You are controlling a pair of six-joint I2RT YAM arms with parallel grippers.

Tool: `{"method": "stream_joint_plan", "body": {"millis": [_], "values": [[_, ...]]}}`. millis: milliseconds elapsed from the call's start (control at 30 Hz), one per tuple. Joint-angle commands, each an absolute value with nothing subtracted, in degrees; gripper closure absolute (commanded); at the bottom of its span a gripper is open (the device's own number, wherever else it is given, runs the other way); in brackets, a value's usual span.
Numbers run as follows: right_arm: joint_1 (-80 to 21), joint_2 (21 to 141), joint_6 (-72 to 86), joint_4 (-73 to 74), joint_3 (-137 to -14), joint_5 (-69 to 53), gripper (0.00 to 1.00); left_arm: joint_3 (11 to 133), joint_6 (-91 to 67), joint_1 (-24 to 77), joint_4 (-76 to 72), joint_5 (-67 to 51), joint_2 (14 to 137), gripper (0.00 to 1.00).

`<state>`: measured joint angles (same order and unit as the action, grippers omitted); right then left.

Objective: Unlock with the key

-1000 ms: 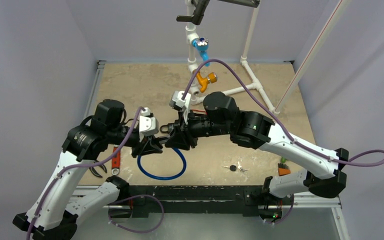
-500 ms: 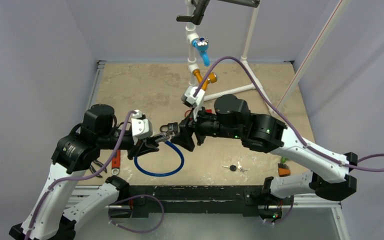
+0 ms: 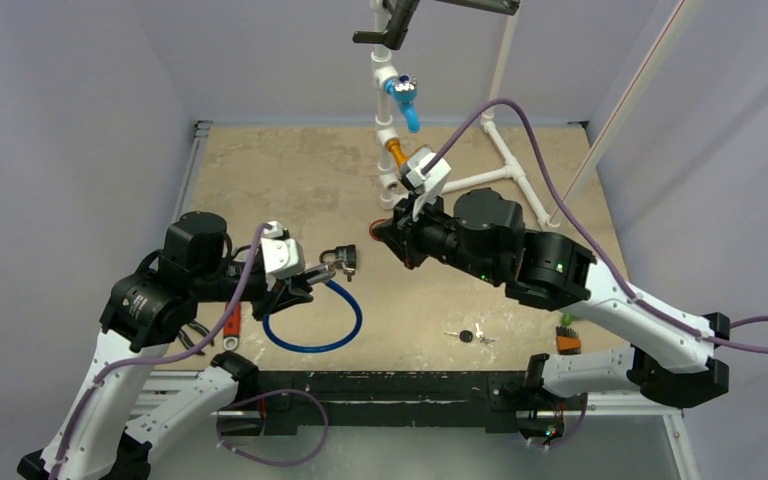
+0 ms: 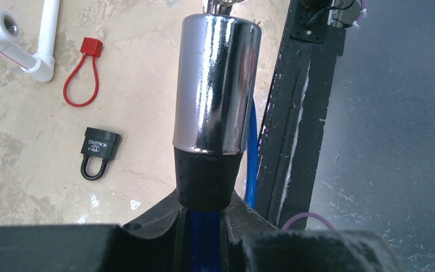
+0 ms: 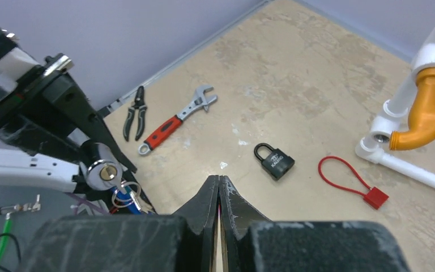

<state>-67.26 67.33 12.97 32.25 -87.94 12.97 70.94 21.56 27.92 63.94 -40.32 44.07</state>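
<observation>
My left gripper [image 3: 300, 285] [image 4: 207, 212] is shut on the blue cable [image 3: 312, 340] of a cable lock, just behind its black collar. The chrome lock cylinder [image 4: 218, 79] [image 3: 345, 258] sticks out past the fingers, above the table. In the right wrist view its brass keyhole face [image 5: 109, 172] points at my right gripper, and a key ring with keys [image 5: 126, 192] hangs just under it. I cannot tell whether a key sits in the keyhole. My right gripper [image 3: 385, 232] [image 5: 219, 180] is shut, holds nothing, and stands apart to the lock's right.
A black padlock [image 4: 97, 148] [image 5: 276, 161] and a red cable tag [image 4: 82, 79] [image 5: 348, 181] lie on the table. A red-handled wrench [image 5: 173, 122] and pliers [image 5: 133, 113] lie at the left. A second key bunch [image 3: 472, 336] lies near the front edge. A white pipe frame [image 3: 500, 150] with an orange valve [image 5: 427, 116] stands behind.
My right gripper has drawn back to the right, away from the lock, and closed. The left arm has moved slightly left with the lock still in its grip.
</observation>
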Motion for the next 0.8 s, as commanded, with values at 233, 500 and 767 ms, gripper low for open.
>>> {"method": "stream_joint_plan", "body": {"millis": [233, 500, 767], "values": [[-74.9, 75.0, 9.5, 28.1, -91.2, 29.5, 1.00, 74.0, 15.9, 30.7, 59.6, -37.7, 45.9, 1.00], [-83.3, 80.6, 4.4, 27.3, -93.1, 44.2, 1.00, 74.5, 14.8, 31.0, 59.1, -37.6, 46.3, 1.00], [-86.9, 85.4, 5.1, 25.8, -92.9, 44.1, 1.00, 76.1, 14.8, 31.4, 59.2, -38.5, 46.5, 1.00]]}}
